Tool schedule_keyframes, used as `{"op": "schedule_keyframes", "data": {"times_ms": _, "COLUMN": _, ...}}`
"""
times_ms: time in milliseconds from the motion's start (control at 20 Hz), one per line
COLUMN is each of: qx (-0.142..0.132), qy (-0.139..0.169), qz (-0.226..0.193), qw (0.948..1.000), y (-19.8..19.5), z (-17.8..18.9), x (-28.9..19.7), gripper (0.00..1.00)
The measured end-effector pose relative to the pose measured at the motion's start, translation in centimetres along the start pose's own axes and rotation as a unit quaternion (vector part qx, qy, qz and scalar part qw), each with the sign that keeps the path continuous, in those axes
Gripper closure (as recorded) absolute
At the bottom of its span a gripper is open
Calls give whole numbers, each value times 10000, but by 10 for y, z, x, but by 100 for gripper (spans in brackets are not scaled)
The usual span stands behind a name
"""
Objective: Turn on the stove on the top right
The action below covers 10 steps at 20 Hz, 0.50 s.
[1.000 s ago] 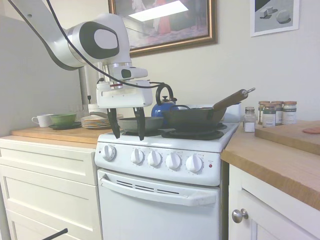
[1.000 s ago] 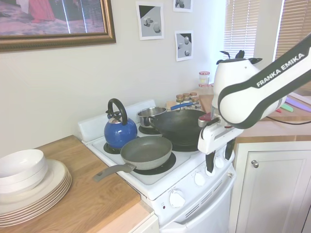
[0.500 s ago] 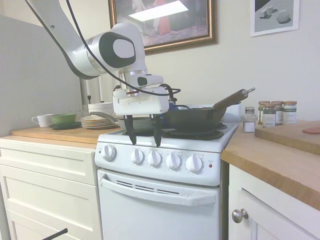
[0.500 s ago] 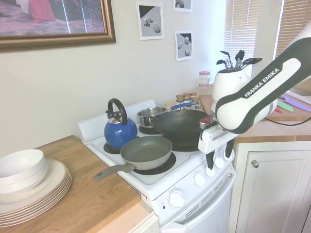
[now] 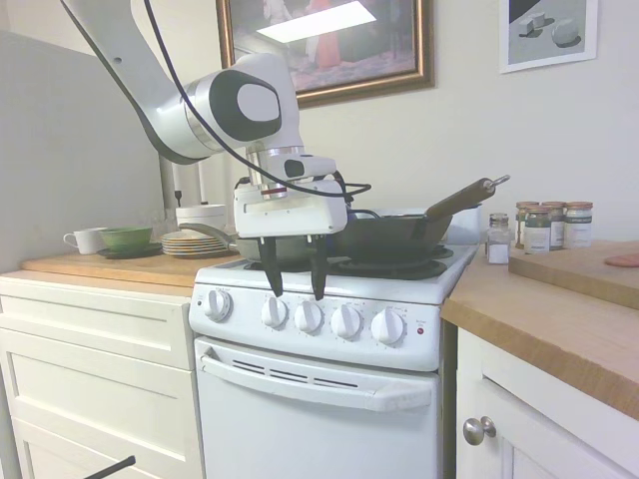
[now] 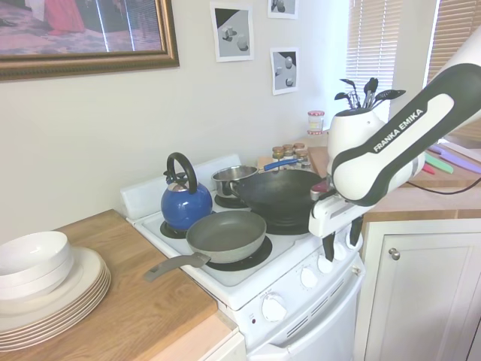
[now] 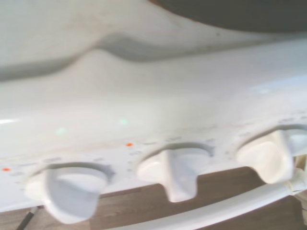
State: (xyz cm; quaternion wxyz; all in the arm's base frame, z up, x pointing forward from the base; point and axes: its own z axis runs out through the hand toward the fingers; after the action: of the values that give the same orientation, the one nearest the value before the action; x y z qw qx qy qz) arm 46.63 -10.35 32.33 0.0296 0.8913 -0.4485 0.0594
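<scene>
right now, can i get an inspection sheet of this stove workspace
surface: wooden counters on both sides of the stove, white cabinets below.
job's things: stove with five front knobs; none is gripped.
clutter: grey frying pan, blue kettle, small steel pot and black wok on the burners; stacked plates, spice jars.
grippers: gripper open, fingers pointing down just above the second and third knobs from the picture's left in the first exterior view.
cables: black cable runs along the arm.
surroundings: framed painting and small prints on the wall, window blinds.
</scene>
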Motion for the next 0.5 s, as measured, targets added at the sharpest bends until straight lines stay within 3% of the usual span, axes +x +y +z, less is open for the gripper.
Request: {"op": "schedule_keyframes", "data": {"times_ms": 500, "qx": -56, "qy": 198, "qz": 8, "qw": 9998, "y": 9, "z": 7, "x": 14, "gripper": 100}}
